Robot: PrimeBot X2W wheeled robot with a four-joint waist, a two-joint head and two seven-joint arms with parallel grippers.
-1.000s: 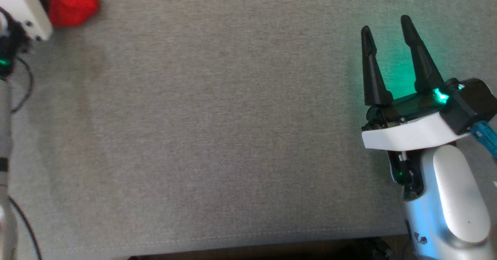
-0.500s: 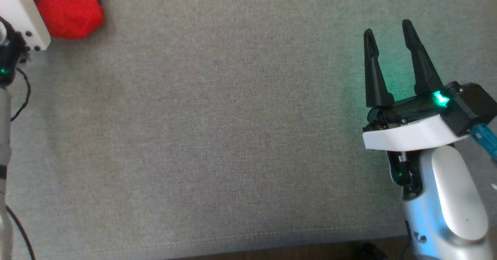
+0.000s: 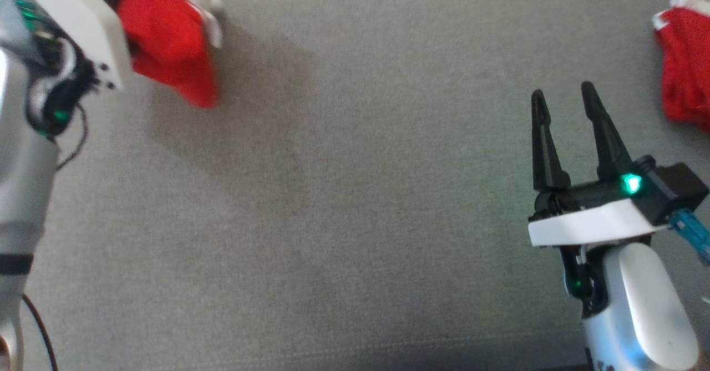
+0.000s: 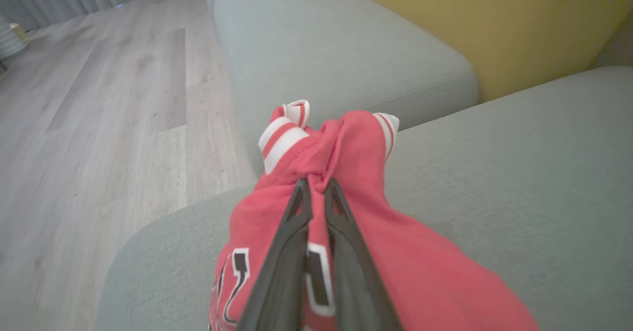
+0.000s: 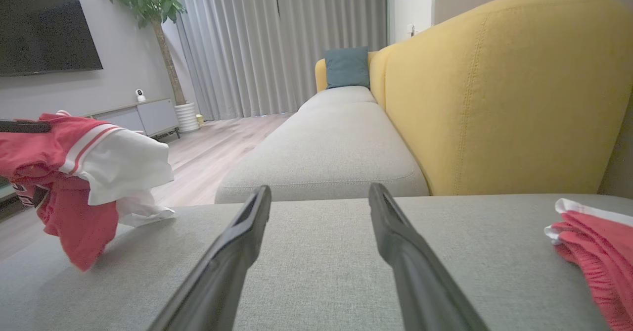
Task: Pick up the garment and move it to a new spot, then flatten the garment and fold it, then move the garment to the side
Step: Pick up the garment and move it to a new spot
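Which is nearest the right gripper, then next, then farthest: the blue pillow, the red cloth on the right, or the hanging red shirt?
From the right gripper, in the right wrist view:
1. Red cloth, lying close on the right.
2. Hanging red shirt, off to the left.
3. Blue pillow, far back on the sofa.

The right tool [image 3: 562, 91], at the lower right of the head view, has two long, black, tapering fingers [image 3: 546, 149] set in a dark block above a curved white plate [image 3: 588, 228]. A green light [image 3: 630, 183] glows on the black housing beside it, and a blue connector [image 3: 690, 228] juts out at the right edge. The right forearm [image 3: 638, 304] is glossy white-grey.

At the upper left, a white wrist cover [image 3: 83, 21] carries small dark screws [image 3: 105, 67]. Below it are a thin black cable [image 3: 72, 143], a silver left forearm [image 3: 22, 193] and a black band [image 3: 14, 264].

In the left wrist view, the left tool [image 4: 316, 183] is dark grey and slender.
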